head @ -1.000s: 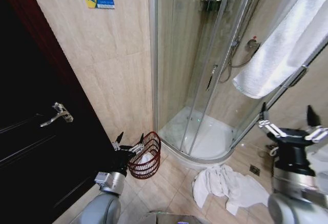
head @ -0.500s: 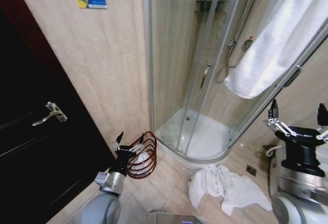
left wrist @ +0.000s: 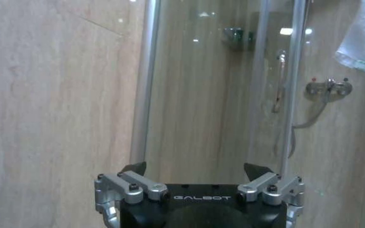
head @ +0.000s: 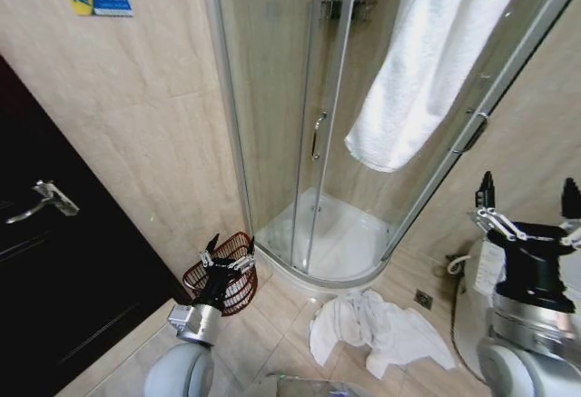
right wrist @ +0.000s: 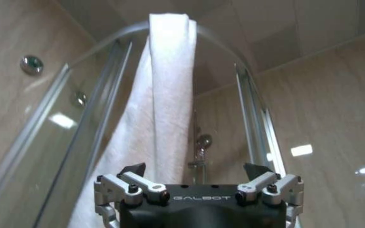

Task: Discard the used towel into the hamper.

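**Both grippers raised and spread; towel crumpled on floor**

While both arms are held up, the left gripper (head: 223, 250) is seen with its fingers spread apart and nothing between them, directly in front of the hamper (head: 238, 279). The hamper is stood on the tiled floor just beside the shower tray (head: 340, 243). A crumpled white towel (head: 372, 324) is found on the floor, near the tray's curved front. The right gripper (head: 529, 199) is raised with fingers spread, empty. A second white towel (head: 427, 61) is hung over the shower enclosure.
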Controlling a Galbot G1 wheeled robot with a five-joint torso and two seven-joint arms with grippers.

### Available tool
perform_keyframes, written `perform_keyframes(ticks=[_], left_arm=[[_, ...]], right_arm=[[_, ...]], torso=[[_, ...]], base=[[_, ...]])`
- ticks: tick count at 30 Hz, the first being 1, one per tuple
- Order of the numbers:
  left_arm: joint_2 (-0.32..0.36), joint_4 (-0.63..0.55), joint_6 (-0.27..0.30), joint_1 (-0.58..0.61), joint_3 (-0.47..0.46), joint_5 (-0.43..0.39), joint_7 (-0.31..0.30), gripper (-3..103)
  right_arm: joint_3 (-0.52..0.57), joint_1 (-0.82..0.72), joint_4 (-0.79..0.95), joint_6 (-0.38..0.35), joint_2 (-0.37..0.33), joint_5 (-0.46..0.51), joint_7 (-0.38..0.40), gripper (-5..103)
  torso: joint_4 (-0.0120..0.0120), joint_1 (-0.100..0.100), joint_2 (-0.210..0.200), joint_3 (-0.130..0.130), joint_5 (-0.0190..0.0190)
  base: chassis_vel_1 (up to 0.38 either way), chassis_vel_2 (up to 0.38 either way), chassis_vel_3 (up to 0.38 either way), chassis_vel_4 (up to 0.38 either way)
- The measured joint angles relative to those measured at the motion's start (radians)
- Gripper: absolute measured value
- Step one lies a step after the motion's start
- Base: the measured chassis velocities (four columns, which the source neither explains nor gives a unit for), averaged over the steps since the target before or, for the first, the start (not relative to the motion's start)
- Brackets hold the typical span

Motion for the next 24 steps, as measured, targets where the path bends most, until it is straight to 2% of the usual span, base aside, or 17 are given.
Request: perform_keyframes(ticks=[3, 5, 6, 8, 10, 13, 16, 18, 19, 22, 24], left_arm=[[0.000, 0.000, 0.000, 0.000, 0.000, 0.000, 0.000, 100], [0.000, 0.000, 0.000, 0.000, 0.000, 0.000, 0.000, 100], [0.000, 0.000, 0.000, 0.000, 0.000, 0.000, 0.000, 100], [0.000, 0.000, 0.000, 0.000, 0.000, 0.000, 0.000, 100], [0.000, 0.000, 0.000, 0.000, 0.000, 0.000, 0.000, 100], [0.000, 0.000, 0.000, 0.000, 0.000, 0.000, 0.000, 100], [0.000, 0.000, 0.000, 0.000, 0.000, 0.000, 0.000, 100], [0.000, 0.000, 0.000, 0.000, 0.000, 0.000, 0.000, 100], [0.000, 0.000, 0.000, 0.000, 0.000, 0.000, 0.000, 100], [0.000, 0.000, 0.000, 0.000, 0.000, 0.000, 0.000, 100], [0.000, 0.000, 0.000, 0.000, 0.000, 0.000, 0.000, 100]], right_arm=[[0.004, 0.023, 0.000, -0.023, -0.029, 0.051, 0.009, 100], [0.032, 0.062, 0.000, -0.040, -0.088, 0.114, 0.012, 100], [0.032, 0.062, 0.000, -0.040, -0.088, 0.114, 0.012, 100], [0.072, 0.108, 0.000, -0.057, -0.164, 0.185, 0.015, 100], [0.084, 0.122, 0.000, -0.062, -0.183, 0.202, 0.017, 100], [0.139, 0.209, -0.033, -0.091, -0.295, 0.268, 0.061, 100], [0.154, 0.239, -0.058, -0.097, -0.334, 0.282, 0.071, 100], [0.164, 0.293, -0.106, -0.109, -0.397, 0.318, 0.078, 100], [0.164, 0.293, -0.106, -0.109, -0.397, 0.318, 0.078, 100], [0.152, 0.377, -0.145, -0.148, -0.466, 0.366, 0.086, 100], [0.147, 0.399, -0.160, -0.155, -0.478, 0.369, 0.087, 100]], torso=[[0.0001, 0.000, 0.000, 0.000, 0.0009], [0.0000, 0.000, 0.000, 0.000, 0.0005], [0.0000, 0.000, 0.000, 0.000, 0.0005], [-0.0001, 0.000, 0.000, 0.000, 0.0012], [-0.0001, 0.000, 0.000, 0.000, 0.0013], [-0.0001, 0.000, 0.000, 0.000, 0.0015], [-0.0001, 0.000, 0.000, 0.000, 0.0011], [0.0000, 0.000, 0.000, 0.000, 0.0013], [0.0000, 0.000, 0.000, 0.000, 0.0013], [0.0000, 0.000, 0.000, 0.000, 0.0008], [-0.0001, 0.000, 0.000, 0.000, 0.0009]], base=[[0.054, 0.103, -0.057, -0.045], [0.037, 0.037, -0.037, -0.051], [0.035, 0.024, -0.023, -0.051], [0.000, 0.000, 0.000, 0.000], [0.000, 0.000, 0.000, 0.000], [0.000, 0.000, 0.000, 0.000], [0.000, 0.000, 0.000, 0.000], [0.000, 0.000, 0.000, 0.000], [0.000, 0.000, 0.000, 0.000], [0.000, 0.000, 0.000, 0.000], [0.000, 0.000, 0.000, 0.000]])
